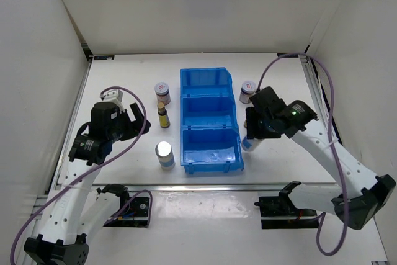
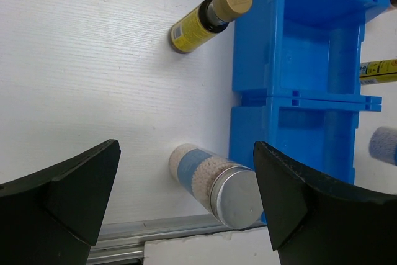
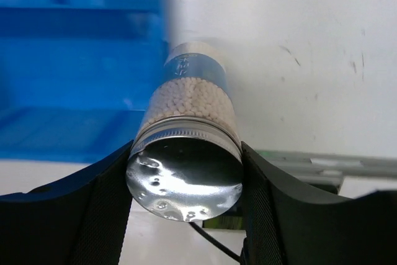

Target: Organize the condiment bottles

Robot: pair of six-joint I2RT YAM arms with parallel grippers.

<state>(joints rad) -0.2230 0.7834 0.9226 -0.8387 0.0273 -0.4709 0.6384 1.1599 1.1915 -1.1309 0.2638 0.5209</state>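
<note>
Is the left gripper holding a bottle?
No, the left gripper stands wide open above the table, with the silver-topped cylinder standing untouched below it.

A blue three-compartment bin (image 1: 209, 147) stands in the middle of the white worktop (image 1: 124, 72), its compartments in a row from near to far.

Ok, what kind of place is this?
Probably a robot test bench, not a kitchen: plain white panels wall in a white table, two white robot arms are bolted at its near edge, and small condiment bottles stand beside a blue plastic three-compartment bin.
</note>
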